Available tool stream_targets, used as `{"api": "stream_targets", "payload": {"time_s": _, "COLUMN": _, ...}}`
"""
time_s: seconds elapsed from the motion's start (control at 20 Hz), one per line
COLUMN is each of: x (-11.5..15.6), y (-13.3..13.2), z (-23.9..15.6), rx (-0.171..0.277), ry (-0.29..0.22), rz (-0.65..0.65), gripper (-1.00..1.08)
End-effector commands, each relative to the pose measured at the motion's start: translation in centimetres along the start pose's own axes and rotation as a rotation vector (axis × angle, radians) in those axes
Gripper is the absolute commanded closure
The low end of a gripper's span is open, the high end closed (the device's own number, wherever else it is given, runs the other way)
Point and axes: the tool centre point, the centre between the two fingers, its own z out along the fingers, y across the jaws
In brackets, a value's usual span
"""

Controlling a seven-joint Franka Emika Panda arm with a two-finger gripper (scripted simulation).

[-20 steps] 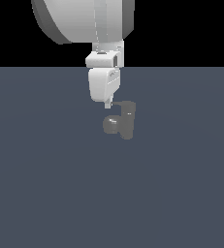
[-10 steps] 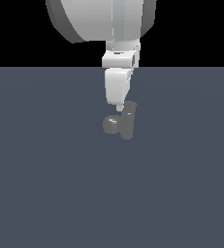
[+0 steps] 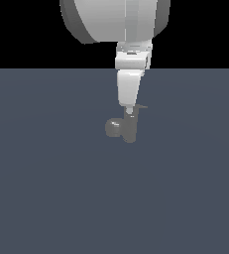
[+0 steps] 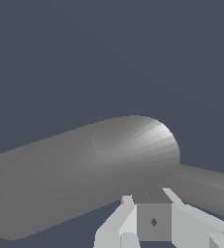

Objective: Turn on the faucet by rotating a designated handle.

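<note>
My white tool, fingers drawn narrow and gripping nothing, sits at the top of the small glossy grey metal faucet mid-tabletop, beside its thin flat grey lever handle; a sideways push is under way.

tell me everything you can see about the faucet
The faucet is a small glossy grey metal tap standing upright on the flat dark blue-grey surface. It has a short cylindrical body, a stubby rounded spout pointing toward the exterior view's left, and a thin handle sticking out at the top toward that view's right. The gripper sits directly over its top; whether the fingers touch it cannot be told.
</note>
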Motion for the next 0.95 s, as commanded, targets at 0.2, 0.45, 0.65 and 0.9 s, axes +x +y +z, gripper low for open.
{"api": "stream_targets", "payload": {"time_s": 0.2, "x": 3.4, "y": -1.4, "z": 0.0, "rx": 0.003, "ry": 0.005, "rz": 0.027, "gripper": 1.08}}
{"api": "stream_targets", "payload": {"time_s": 0.45, "x": 5.2, "y": -2.3, "z": 0.0, "rx": 0.003, "ry": 0.007, "rz": 0.035, "gripper": 1.08}}
{"api": "stream_targets", "payload": {"time_s": 0.65, "x": 6.6, "y": -2.9, "z": 0.0, "rx": 0.003, "ry": 0.008, "rz": 0.041, "gripper": 1.08}}
{"api": "stream_targets", "payload": {"time_s": 0.9, "x": 8.1, "y": -3.6, "z": 0.0, "rx": 0.002, "ry": 0.010, "rz": 0.047, "gripper": 1.08}}
